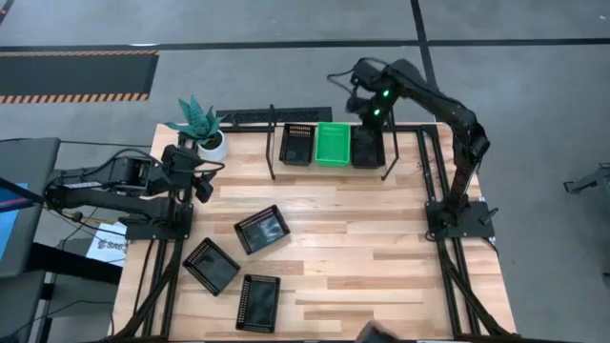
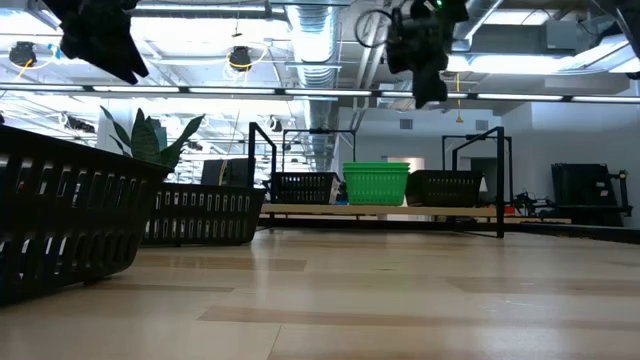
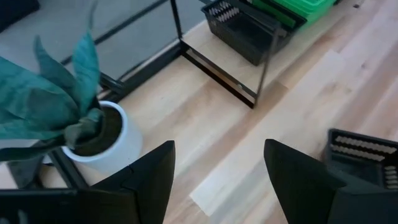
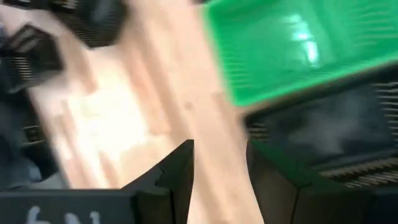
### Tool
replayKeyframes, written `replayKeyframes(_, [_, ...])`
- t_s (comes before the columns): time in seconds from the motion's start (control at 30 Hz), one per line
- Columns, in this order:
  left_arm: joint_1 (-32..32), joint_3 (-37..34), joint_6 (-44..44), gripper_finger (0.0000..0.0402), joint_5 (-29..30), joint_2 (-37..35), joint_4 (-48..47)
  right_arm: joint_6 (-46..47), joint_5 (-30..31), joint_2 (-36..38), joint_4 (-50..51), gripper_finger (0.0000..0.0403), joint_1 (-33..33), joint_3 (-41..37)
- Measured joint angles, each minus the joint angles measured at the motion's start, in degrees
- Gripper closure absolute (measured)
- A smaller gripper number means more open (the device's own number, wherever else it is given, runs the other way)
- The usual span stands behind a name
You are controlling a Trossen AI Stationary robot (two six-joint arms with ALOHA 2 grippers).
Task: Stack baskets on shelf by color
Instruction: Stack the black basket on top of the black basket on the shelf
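The shelf [image 1: 329,145] carried three stacks — black, green, black — while three black baskets [image 1: 261,229] lay loose on the table [image 1: 381,248]. The right gripper [image 1: 367,114] hovered above the shelf's right stack, jaws apart and empty; the left gripper [image 1: 195,176] waited by the plant [image 1: 200,122], jaws wide.

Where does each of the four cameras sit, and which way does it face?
High: overhead, straight down; both arms, shelf, three loose black baskets.
Low: table height, level across toward the green basket; arms hang from above.
Left wrist: past the open left tool to the plant and shelf.
Right wrist: past the right tool, jaws apart, down at green and black baskets.
Shared: all four show the green basket.
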State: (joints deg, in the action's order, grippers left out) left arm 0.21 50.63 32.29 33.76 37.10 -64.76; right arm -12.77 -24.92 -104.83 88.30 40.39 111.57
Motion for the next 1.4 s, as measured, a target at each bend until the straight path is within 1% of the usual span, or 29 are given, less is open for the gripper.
replayKeyframes(0.07, [-0.02, 0.0, 0.0, 0.0166, -1.12, 0.02, 0.0, 2.42, -0.29, -0.18, -0.77, 0.0235, -4.73, -0.01])
replayKeyframes(0.13, [-0.02, 0.0, 0.19, 0.0166, -2.48, 0.0, -0.05, 2.77, -0.31, -0.22, -2.19, 0.0237, -10.14, -0.04])
replayKeyframes(0.2, [-0.02, 0.0, 0.25, 0.0166, -3.4, 0.02, -0.02, 2.77, -0.25, -0.2, -5.23, 0.0239, -16.0, -0.04])
replayKeyframes(0.23, [-0.02, 0.0, 0.28, 0.0166, -3.84, 0.02, -0.03, 2.81, 0.75, -0.22, -7.71, 0.0241, -18.97, -0.04])
replayKeyframes(0.3, [-0.02, 0.0, 0.31, 0.0166, -4.93, 0.0, -0.03, 2.87, 4.25, -0.21, -13.5, 0.0244, -24.92, -0.04])
replayKeyframes(0.43, [-0.02, 0.0, 0.39, 0.0166, -5.45, 0.02, -0.03, 2.83, 14.13, -1.48, -26.82, 0.0251, -36.01, 0.0])
replayKeyframes(0.53, [-0.02, 0.0, 0.85, 0.0166, -5.45, 0.01, -0.01, 2.7, 21.43, -4.26, -34.73, 0.0257, -41.7, 0.03])
replayKeyframes(0.57, [-0.02, 0.0, 1.27, 0.0166, -5.43, 0.02, -0.01, 2.72, 22.67, -5.46, -36.76, 0.0258, -42.97, 0.04])
replayKeyframes(0.7, [-0.02, 0.0, 1.9, 0.0166, -5.44, 0.01, -0.01, 2.88, 25.14, -11.83, -41.6, 0.0258, -46.09, 0.0])
replayKeyframes(0.83, [-0.02, 0.0, 3.27, 0.0166, -5.44, 0.01, -0.05, 0.67, 28.83, -18.9, -41.3, 0.0244, -46.96, -0.04])
replayKeyframes(0.93, [-0.02, 0.0, 4.34, 0.0166, -5.59, 0.02, -0.07, 0.41, 28.82, -22.53, -40.32, 0.023, -46.89, -0.14])
replayKeyframes(1.0, [-0.02, 0.0, 4.39, 0.0166, -5.95, 0.02, -0.1, 0.43, 27.67, -23.76, -40.11, 0.0221, -46.89, -0.09])
replayKeyframes(1.13, [-0.02, 0.0, 4.66, 0.0166, -5.87, 0.02, -0.05, 0.76, 27.59, -24.36, -40.01, 0.0211, -47.41, 0.0])
replayKeyframes(1.23, [-0.02, 0.0, 5.02, 0.0166, -5.24, 0.02, -0.04, 5.33, 29.39, -24.1, -39.07, 0.0211, -47.31, -0.04])
replayKeyframes(1.4, [-0.02, 0.0, 5.03, 0.0166, -4.99, 0.0, -0.05, 23.35, 30.75, -22.77, -40.35, 0.0223, -44.7, 0.65])
